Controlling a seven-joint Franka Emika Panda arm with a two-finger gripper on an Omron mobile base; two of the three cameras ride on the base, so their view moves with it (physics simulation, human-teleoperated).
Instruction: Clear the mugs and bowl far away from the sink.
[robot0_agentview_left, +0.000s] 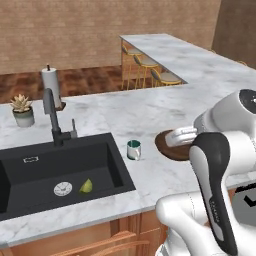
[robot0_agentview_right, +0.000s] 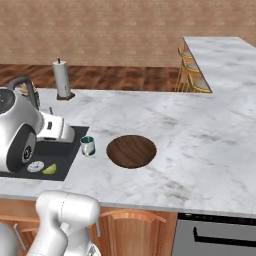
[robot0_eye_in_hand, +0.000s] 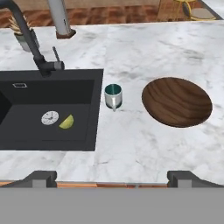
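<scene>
Above the counter's front edge, the gripper (robot0_eye_in_hand: 112, 177) hangs with jaws spread wide, holding nothing. Mug (robot0_eye_in_hand: 113, 96) stands just beside the sink (robot0_eye_in_hand: 26, 131) rim; bowl (robot0_eye_in_hand: 177, 101) lies near it on the far side from the basin. Only one mug can be made out; others possibly outside the frame. Risk: a descent off-centre could tip the small mug into the basin, since it sits so close to the edge. Faucet (robot0_eye_in_hand: 30, 39), plant (robot0_agentview_left: 22, 110) and paper-towel roll (robot0_agentview_right: 62, 79) stand well back, not obstructing. Lime wedge (robot0_eye_in_hand: 66, 122) lies beside the small clock.
</scene>
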